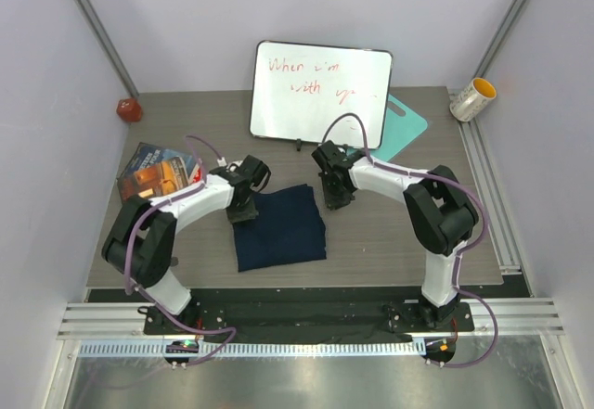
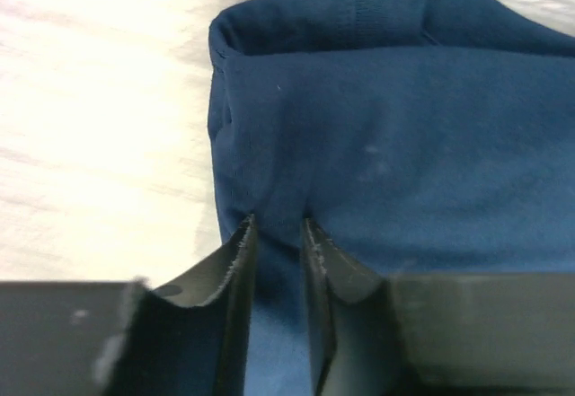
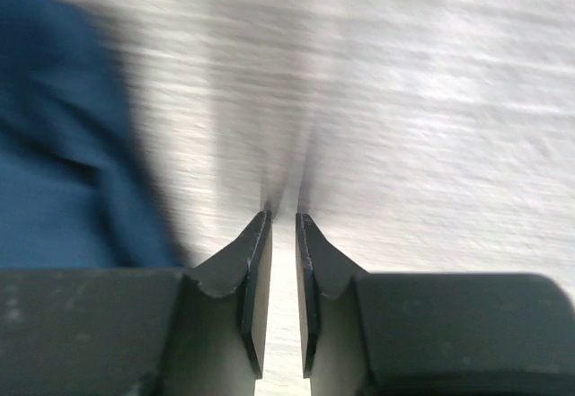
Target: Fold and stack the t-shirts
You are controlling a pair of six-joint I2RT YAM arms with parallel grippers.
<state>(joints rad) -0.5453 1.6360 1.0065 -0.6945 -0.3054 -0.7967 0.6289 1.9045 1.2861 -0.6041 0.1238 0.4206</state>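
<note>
One dark navy t-shirt (image 1: 283, 231) lies folded into a rough rectangle on the table between the arms. My left gripper (image 1: 245, 210) sits at its far left corner. In the left wrist view the gripper (image 2: 277, 221) is slightly open and empty, with the shirt's fabric (image 2: 404, 145) beneath the jaws. My right gripper (image 1: 336, 198) is just off the shirt's far right corner, over bare table. In the right wrist view the gripper (image 3: 282, 216) is nearly closed and empty, and the shirt (image 3: 54, 171) shows blurred at the left.
A whiteboard (image 1: 320, 89) stands at the back centre with a teal board (image 1: 408, 121) behind its right side. A printed box (image 1: 158, 170) lies at the left, a red object (image 1: 128, 109) at the back left, and a cup (image 1: 473, 99) at the back right.
</note>
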